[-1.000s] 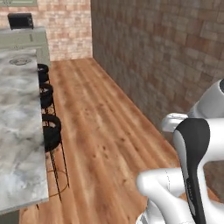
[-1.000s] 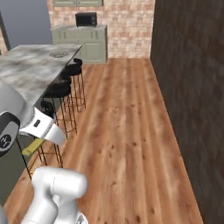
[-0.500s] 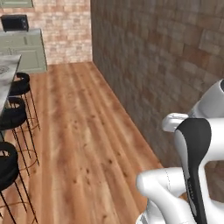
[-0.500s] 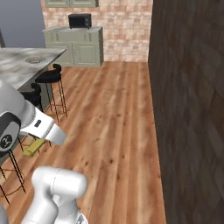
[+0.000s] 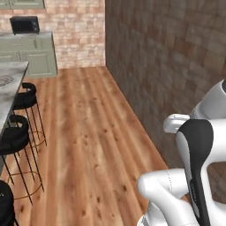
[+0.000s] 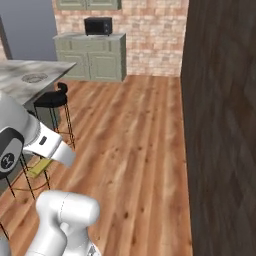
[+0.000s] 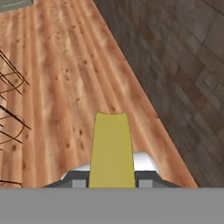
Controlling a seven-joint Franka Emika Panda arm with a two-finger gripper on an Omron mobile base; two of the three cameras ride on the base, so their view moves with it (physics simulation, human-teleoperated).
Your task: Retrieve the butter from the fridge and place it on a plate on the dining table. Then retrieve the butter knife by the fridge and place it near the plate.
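Between the gripper's (image 7: pixel 111 177) jaws sits the butter (image 7: pixel 111 151), clamped and jutting forward above wooden floor (image 5: pixel 92 132). Beside the butter's right runs a dark brick wall (image 5: pixel 167 62); to its left stand black stools (image 6: pixel 50 100) by the dining table (image 6: pixel 30 80). Far beyond it, green cabinets (image 6: pixel 97 57) carry a microwave (image 6: pixel 98 25)

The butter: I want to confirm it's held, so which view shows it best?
The hand view: the butter fills the centre, sticking out from the gripper shut on it. The right base view catches a yellow sliver below the arm.
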